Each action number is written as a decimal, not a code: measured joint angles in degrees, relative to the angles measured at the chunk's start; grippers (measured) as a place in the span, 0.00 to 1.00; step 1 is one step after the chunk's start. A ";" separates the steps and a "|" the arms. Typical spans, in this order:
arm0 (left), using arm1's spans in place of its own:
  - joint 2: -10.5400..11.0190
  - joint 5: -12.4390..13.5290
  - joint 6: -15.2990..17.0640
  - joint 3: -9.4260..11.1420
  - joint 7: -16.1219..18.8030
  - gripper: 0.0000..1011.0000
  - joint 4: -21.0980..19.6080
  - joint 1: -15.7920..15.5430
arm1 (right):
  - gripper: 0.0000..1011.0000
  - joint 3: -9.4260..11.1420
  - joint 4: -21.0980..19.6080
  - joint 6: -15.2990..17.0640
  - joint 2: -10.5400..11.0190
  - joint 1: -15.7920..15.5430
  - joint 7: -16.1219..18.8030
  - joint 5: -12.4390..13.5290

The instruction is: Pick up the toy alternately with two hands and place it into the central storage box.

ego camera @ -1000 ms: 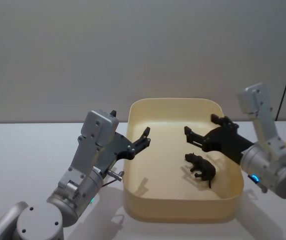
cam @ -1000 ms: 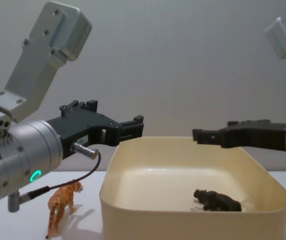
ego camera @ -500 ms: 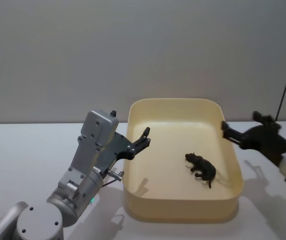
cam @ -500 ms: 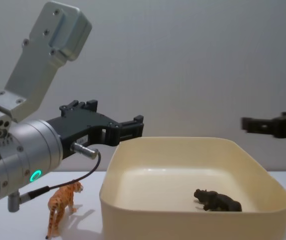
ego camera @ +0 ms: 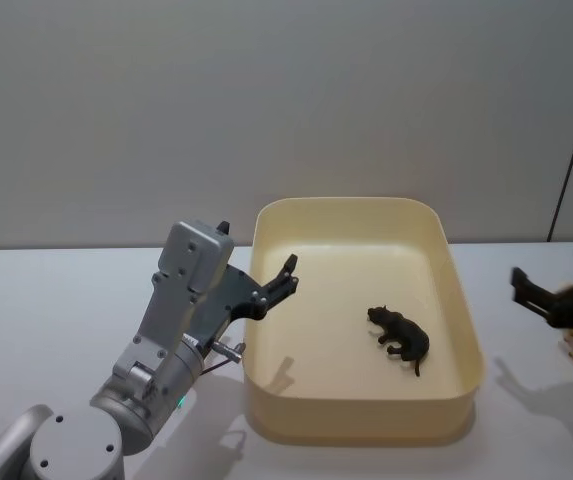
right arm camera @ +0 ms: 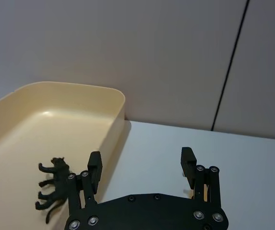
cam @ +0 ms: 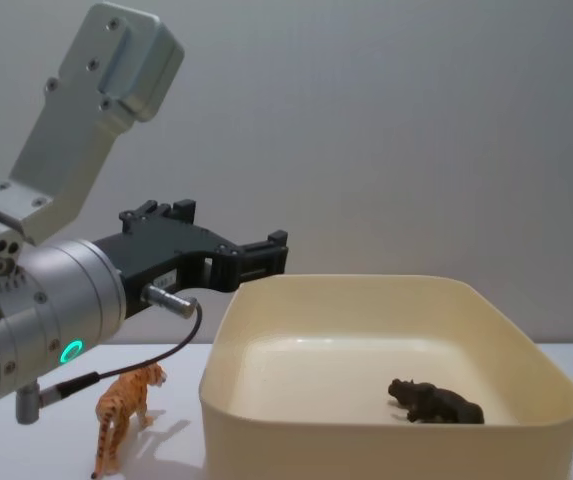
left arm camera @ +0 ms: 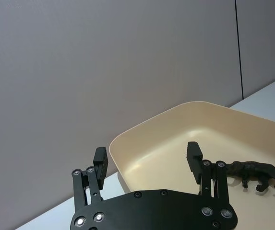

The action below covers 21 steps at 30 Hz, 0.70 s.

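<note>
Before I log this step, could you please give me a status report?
Left pincer open above left rim of box. Right pincer open, outside its right wall. Black toy in box; tiger on table. Nothing blocking.

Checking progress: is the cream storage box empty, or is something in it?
Not empty: the storage box holds one dark animal figure, lying on its floor.

The central storage box [ego camera: 356,418] is smooth cream plastic with a soft sheen, the left pincer [left arm camera: 147,153] and right pincer [right arm camera: 141,156] matt black plastic with bright screw heads, the left arm [cam: 61,300] satin silver metal, the tabletop [ego camera: 56,300] matt white.
</note>
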 joint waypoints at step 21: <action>0.00 0.00 0.00 0.00 0.00 0.99 0.00 0.00 | 0.99 3.15 0.04 0.89 3.47 -6.52 -3.95 0.97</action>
